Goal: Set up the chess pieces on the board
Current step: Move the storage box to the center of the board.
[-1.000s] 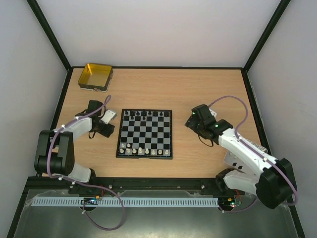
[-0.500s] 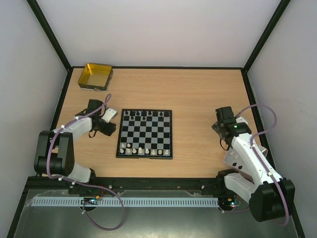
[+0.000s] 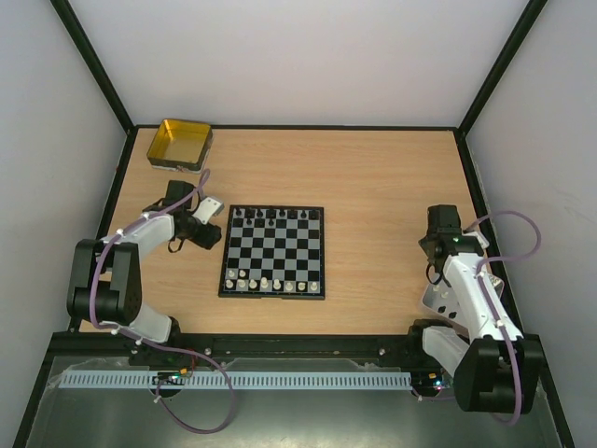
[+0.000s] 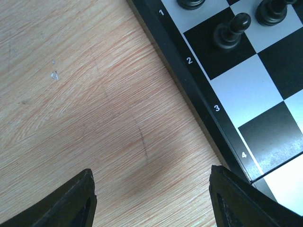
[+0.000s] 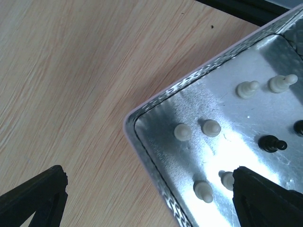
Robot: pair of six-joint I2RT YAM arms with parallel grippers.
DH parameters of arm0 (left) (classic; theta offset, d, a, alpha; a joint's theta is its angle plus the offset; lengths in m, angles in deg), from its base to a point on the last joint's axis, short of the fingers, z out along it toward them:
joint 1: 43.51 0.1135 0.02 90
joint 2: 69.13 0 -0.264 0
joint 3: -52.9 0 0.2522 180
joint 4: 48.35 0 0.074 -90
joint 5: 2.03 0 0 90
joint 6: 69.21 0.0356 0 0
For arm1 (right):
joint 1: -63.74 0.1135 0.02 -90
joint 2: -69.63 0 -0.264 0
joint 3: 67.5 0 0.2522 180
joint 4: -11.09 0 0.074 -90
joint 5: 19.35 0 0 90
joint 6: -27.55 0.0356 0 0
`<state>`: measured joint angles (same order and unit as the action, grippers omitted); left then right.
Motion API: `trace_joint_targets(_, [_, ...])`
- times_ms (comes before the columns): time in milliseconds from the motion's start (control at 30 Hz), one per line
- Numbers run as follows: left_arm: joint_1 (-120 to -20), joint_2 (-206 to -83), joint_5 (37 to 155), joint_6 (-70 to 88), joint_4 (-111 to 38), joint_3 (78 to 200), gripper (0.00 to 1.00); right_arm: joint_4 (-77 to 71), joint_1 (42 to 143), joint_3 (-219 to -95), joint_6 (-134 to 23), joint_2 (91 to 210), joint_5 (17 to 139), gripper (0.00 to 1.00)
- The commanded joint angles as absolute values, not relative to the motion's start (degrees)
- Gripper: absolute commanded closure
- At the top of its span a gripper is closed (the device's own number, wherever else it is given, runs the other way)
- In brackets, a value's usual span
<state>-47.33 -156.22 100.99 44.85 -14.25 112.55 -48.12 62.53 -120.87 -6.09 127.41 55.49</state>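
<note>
Hovering with fingers spread, the left claw (image 3: 203,230) and right claw (image 3: 438,229) flank the small black-and-white chequered chessboard (image 3: 273,257).
Top view: the board's far left corner lies just beside the left claw, while the board is well apart from the right claw, off to its left; tiny black chess pieces (image 3: 270,216) line the board's far row and tiny white chess pieces (image 3: 266,282) its near row. Left wrist view: the wide-open fingers (image 4: 71,203) frame bare light wooden tabletop (image 4: 85,94), with the board's dark numbered border running ahead and to the claw's right, and a black pawn (image 4: 230,30) standing farther ahead. Right wrist view: the parted fingers (image 5: 33,198) straddle the corner of a shiny grey metal tray (image 5: 142,118), which holds loose cream pieces (image 5: 182,132) and a black piece (image 5: 271,143) ahead and right of the claw.
</note>
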Motion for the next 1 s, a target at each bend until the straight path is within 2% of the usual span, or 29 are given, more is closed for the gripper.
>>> trace_joint_targets(0, [-47.0, -155.6, 102.6, 45.6, -12.5, 113.5, 0.34, -45.5, 60.1, -119.4, -5.6, 128.4, 55.5, 0.09])
trace_joint_targets(533, [-46.9, -153.9, 103.8, 45.4, -10.9, 113.4, 0.33, -37.0, 59.1, -116.4, -6.5, 135.6, 59.9, 0.12])
trace_joint_targets(733, [-46.9, -153.9, 103.4, 45.1, -10.1, 114.0, 0.33, -33.5, 59.1, -114.2, -7.7, 137.1, 65.6, 0.19])
trace_joint_targets(967, [-46.9, -154.1, 104.3, 44.3, -10.6, 113.7, 0.33, -30.4, 59.2, -111.7, -8.4, 133.2, 71.5, 0.27])
